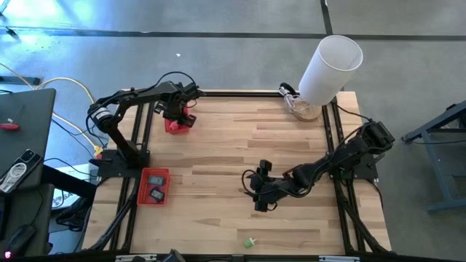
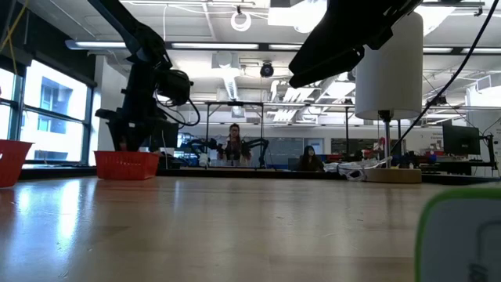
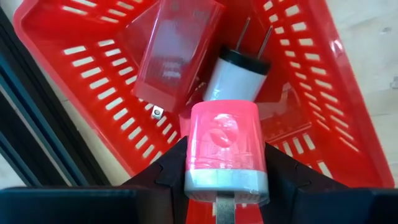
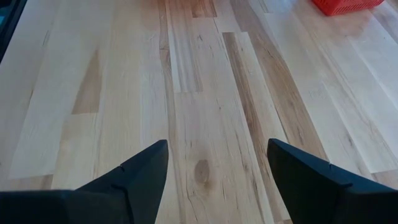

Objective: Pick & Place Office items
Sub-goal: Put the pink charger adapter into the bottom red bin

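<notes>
My left gripper (image 1: 177, 116) hangs over the far red mesh basket (image 3: 93, 93), pointing down and shut on a pink block with a grey end (image 3: 227, 146). In the basket lie a clear red piece (image 3: 177, 56) and a white plug with a black end and two prongs (image 3: 239, 78). A second red basket (image 1: 153, 186) at the table's left holds dark items. A small green item (image 1: 250, 241) lies near the front edge. My right gripper (image 4: 217, 180) stands open over bare wood right of the table's middle. My left gripper pinches the pink block by its two opposite sides (image 3: 194, 158) between its two fingers (image 3: 165, 177), coming from above and pointing down. The block sits over the basket's inside, above the white plug. I cannot tell whether it touches what lies below.
A big white cylinder (image 1: 329, 65) stands at the far right corner beside a clear tangle. Black frame rails (image 1: 138, 138) run along the table's sides. Bare wood spreads across the middle (image 1: 218, 153). People sit in the room beyond the table (image 2: 235, 145).
</notes>
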`<state>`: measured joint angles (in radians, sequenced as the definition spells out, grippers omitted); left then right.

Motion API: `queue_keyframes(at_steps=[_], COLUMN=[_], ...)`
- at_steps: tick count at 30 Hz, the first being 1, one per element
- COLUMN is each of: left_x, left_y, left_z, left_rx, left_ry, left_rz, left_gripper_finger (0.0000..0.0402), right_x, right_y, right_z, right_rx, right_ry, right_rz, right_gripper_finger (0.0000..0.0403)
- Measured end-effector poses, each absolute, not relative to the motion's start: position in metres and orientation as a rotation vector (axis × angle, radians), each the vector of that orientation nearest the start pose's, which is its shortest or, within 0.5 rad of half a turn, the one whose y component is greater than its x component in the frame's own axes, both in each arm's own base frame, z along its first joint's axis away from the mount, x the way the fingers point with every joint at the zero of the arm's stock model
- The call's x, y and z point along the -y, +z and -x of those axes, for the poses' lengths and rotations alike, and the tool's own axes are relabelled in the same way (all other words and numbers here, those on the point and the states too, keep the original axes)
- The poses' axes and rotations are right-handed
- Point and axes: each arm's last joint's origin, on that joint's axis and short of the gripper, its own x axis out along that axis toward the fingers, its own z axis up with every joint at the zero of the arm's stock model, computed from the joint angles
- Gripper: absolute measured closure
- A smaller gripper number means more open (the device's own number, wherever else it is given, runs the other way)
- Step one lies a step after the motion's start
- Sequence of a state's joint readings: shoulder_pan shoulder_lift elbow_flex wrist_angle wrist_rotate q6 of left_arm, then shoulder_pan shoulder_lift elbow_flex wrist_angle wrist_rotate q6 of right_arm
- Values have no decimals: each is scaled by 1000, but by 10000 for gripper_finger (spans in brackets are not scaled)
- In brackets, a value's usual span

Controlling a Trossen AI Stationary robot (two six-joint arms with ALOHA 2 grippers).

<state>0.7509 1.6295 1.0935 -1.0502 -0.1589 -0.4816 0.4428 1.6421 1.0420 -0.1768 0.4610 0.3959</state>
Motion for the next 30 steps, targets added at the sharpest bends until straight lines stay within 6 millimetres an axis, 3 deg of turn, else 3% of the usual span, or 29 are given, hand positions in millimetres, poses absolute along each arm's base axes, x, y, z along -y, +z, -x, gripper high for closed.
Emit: queue_keyframes(at_steps=[20, 30], left_x=[-192, -192], left_y=[197, 197], left_z=[-198, -198], left_rx=[-1393, -1411], left_ry=[1107, 1070], left_rz=[792, 756], left_gripper_finger=[272, 206], right_x=[-135, -135], right_y=[212, 212], right_z=[-314, -314], right_rx=[-679, -679], right_ry=[-151, -151], right_rz=[-34, -33], right_gripper_finger=[141, 141])
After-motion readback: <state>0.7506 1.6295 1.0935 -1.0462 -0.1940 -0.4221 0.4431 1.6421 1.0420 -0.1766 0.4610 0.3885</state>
